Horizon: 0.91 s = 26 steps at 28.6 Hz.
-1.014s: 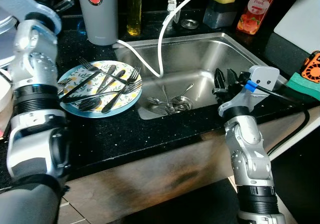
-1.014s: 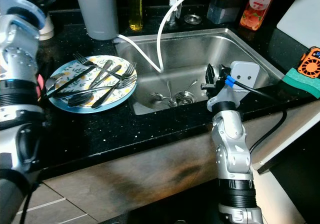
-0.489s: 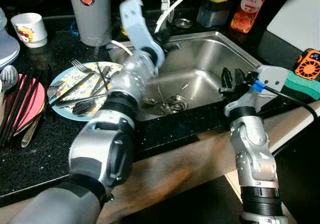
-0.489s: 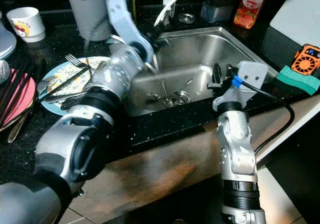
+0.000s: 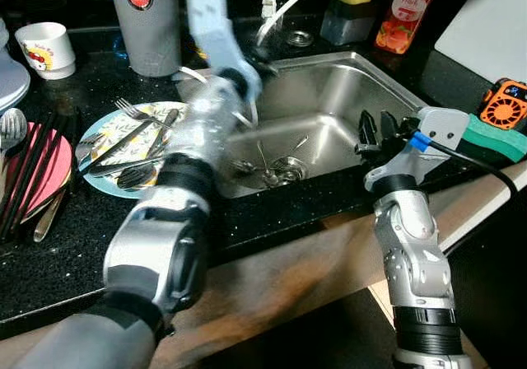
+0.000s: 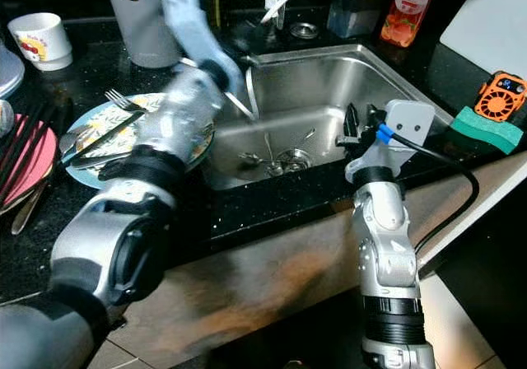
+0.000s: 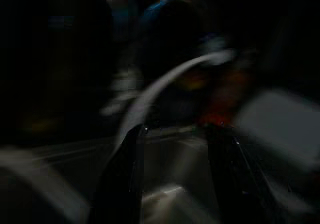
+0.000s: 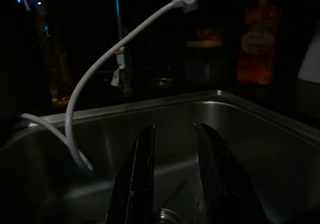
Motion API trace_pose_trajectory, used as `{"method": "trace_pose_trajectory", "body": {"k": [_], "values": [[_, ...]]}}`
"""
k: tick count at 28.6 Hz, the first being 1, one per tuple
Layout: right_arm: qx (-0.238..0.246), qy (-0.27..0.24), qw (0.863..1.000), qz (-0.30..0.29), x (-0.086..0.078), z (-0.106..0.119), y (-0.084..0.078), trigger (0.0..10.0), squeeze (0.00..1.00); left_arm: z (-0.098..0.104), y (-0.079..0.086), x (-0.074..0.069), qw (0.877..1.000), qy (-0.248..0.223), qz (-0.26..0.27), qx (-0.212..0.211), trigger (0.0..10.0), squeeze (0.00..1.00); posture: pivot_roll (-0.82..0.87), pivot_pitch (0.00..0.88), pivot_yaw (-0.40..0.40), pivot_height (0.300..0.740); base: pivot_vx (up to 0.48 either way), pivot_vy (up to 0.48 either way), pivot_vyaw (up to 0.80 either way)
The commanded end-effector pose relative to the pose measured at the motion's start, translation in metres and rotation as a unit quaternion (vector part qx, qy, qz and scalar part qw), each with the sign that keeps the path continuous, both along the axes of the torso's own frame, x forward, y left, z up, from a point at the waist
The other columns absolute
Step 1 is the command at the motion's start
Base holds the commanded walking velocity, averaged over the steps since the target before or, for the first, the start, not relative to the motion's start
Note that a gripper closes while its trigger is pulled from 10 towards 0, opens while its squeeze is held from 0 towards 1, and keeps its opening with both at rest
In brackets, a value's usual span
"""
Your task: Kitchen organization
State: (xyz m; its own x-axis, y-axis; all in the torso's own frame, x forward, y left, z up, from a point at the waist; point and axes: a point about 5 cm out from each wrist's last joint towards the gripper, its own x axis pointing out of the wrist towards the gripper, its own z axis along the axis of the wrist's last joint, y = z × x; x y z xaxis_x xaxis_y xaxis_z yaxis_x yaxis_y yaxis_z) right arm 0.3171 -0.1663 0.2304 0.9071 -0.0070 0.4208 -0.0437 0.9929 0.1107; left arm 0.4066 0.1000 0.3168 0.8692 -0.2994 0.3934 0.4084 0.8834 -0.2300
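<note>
Left gripper (image 5: pixel 262 63) up over the left side of the sink (image 5: pixel 362 81), arm stretched across the counter and motion-blurred; fingers apart in the dark left wrist view, nothing seen between them. Right gripper (image 5: pixel 373 130) parked at the sink's right rim, fingers (image 8: pixel 142 179) a little apart, empty, pointing into the basin.

Changed from a second ago — left arm then folded back at the far left, off the plate; half a second ago already swung in over the sink edge; now shifted slightly toward the tumbler side and more blurred. Right arm much as before. Head camera also turned, bringing in the mug (image 5: pixel 47 41) and the red plate (image 5: pixel 37 171) with dark utensils. Probably swinging back left, away from the cutlery in the sink (image 5: pixel 268 167), lying around the drain; on the patterned plate (image 5: pixel 115 142) forks and spoons already lie. No pick-up begun yet, by the look of it.

Writing: red round badge on the grey tumbler (image 5: pixel 152 19) reading "JAPAN" — smaller text beneath too fine to read. Orange bottle (image 5: pixel 403 11) at the back with a fruit label, wording unclear. White hose (image 8: pixel 100 69) looping down into the basin.
</note>
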Motion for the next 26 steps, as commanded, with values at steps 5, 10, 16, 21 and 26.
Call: {"method": "trace_pose_trajectory", "body": {"k": [5, 10, 16, 21, 26], "values": [[0.002, 0.008, 1.000, 0.004, 0.001, -0.004, -0.001, 10.0, 0.00, -0.025, 0.073, 0.005, 0.975, 0.090, 0.184, 0.082, 10.0, 0.00, 0.03, 0.078, -0.061, 0.740, 0.000, 0.000, 0.00], [0.002, 0.007, 1.000, 0.006, 0.002, -0.003, -0.001, 10.0, 0.00, -0.025, 0.140, -0.008, 0.948, 0.113, 0.291, 0.065, 10.0, 1.00, 0.04, 0.081, -0.062, 0.740, 0.000, 0.000, 0.00], [0.002, 0.008, 1.000, 0.007, 0.002, -0.004, 0.000, 10.0, 0.00, -0.035, 0.154, -0.006, 0.947, 0.153, 0.281, 0.020, 10.0, 0.04, 0.03, 0.075, -0.063, 0.740, 0.000, 0.000, 0.00], [0.002, 0.006, 1.000, 0.005, 0.003, -0.002, -0.001, 10.0, 0.00, -0.042, 0.140, 0.002, 0.960, 0.183, 0.208, -0.030, 10.0, 0.00, 0.02, 0.071, -0.061, 0.740, 0.000, 0.000, 0.00], [0.000, 0.004, 1.000, 0.000, 0.002, -0.001, -0.004, 10.0, 0.00, -0.050, 0.117, 0.009, 0.966, 0.221, 0.123, -0.054, 10.0, 0.00, 0.01, 0.065, -0.059, 0.740, 0.000, 0.000, 0.00]]}}
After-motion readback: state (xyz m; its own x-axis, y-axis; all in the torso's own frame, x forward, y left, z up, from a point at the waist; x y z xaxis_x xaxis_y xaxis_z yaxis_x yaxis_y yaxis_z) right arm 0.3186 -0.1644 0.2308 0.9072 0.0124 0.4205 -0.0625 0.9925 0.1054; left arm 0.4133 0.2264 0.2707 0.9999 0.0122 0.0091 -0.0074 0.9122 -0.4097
